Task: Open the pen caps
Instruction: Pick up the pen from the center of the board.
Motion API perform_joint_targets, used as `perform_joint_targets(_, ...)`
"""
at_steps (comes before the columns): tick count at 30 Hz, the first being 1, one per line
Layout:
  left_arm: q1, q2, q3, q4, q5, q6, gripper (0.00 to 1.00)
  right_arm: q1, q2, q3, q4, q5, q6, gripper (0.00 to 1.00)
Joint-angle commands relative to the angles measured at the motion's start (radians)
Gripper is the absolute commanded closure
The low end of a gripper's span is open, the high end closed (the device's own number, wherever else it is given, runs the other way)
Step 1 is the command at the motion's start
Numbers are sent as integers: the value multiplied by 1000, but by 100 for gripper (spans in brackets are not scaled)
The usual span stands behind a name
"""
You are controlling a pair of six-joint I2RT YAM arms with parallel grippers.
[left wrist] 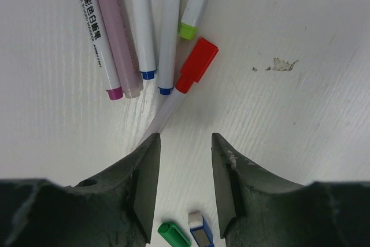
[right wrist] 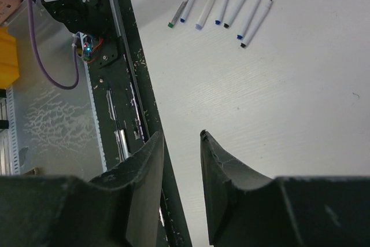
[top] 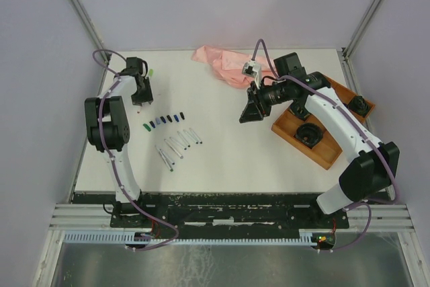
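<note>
Near the table's (top: 222, 159) left edge, left gripper (left wrist: 185, 137) spread and empty, red cap (left wrist: 196, 65) just ahead; right gripper (right wrist: 181, 134) also spread, empty.

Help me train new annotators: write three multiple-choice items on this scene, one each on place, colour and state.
1. Where on the white table does the brown wooden tray lie?
A. left side
B. right side
C. near middle

2. What colour is the squared plastic pen cap ahead of the left gripper?
A. red
B. yellow
C. black

3. How do the right gripper's jaws stand?
A. shut on a pen
B. shut on cloth
C. open, empty

Key: 1 B, the top view shows it at the right; 2 A, it is red in the left wrist view; 3 C, a bare gap lies between them.
</note>
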Motion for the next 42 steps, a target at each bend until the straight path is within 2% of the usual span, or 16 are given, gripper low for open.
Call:
perform_joint_targets(1,25,-81,-19,74,-32,67,53,-7,4,2,25,-38,-9,61)
perform_joint_targets(7,50,-82,-33,98,16,67,50,-13,8,2,25,-47,-5,61)
perform_joint_targets(24,59,-11,2,43,94,71,63,-21,9,3,25,-65,0,61)
perform_joint_targets(34,56,-2,16,19,55,68,62,-26,9,1,27,-75,4,61)
perform_joint_targets(42,39,3,10,-4,-10,67,65,-28,6,3,26,-82,5,61)
